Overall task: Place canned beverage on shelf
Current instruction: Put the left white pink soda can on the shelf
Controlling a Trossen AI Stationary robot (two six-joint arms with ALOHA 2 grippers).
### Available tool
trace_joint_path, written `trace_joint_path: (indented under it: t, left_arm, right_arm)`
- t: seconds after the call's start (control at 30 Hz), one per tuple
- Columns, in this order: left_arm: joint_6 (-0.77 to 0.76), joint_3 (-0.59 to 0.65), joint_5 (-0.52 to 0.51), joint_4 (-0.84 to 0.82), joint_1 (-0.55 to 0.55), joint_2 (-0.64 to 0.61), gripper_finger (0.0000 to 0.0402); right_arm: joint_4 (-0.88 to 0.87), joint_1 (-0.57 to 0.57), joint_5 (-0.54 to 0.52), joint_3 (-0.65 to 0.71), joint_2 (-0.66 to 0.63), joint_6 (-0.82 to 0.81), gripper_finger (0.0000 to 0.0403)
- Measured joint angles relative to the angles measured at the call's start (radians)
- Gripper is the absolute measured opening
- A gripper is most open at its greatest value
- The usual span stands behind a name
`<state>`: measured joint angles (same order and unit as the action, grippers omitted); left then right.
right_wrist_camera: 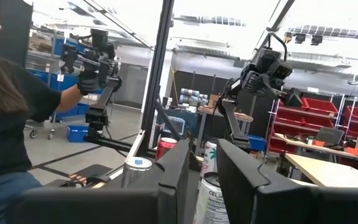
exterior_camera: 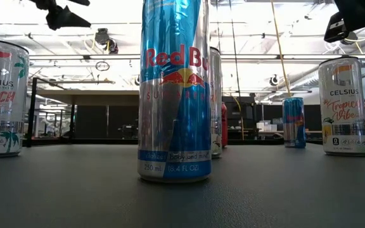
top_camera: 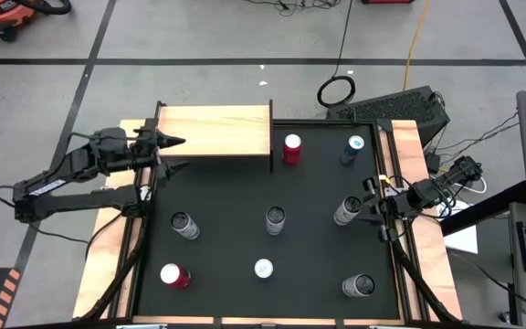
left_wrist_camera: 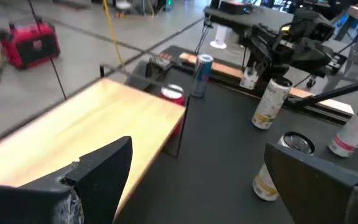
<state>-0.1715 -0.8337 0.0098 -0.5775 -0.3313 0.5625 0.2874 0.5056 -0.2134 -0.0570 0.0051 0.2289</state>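
1. The left gripper (top_camera: 179,155) hovers at the left end of the light wooden shelf on thin dark legs (top_camera: 215,132), its fingers spread wide and empty
2. The shelf top carries no can
3. The red can (top_camera: 292,149) stands on the black mat (top_camera: 245,274) just beside the shelf's right end
4. The right gripper (top_camera: 371,209), fingers nearly together, sits beside a white can (top_camera: 347,211) near the right edge
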Motion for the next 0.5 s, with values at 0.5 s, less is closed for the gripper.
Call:
trace_joint_path:
  t: [0.5]
  left_arm:
    - [-0.038,0.0,0.179,-0.287,0.0,0.127,0.0373]
  right_arm:
    - [0.0,0.0,0.0,0.0,0.0,0.004,0.0068]
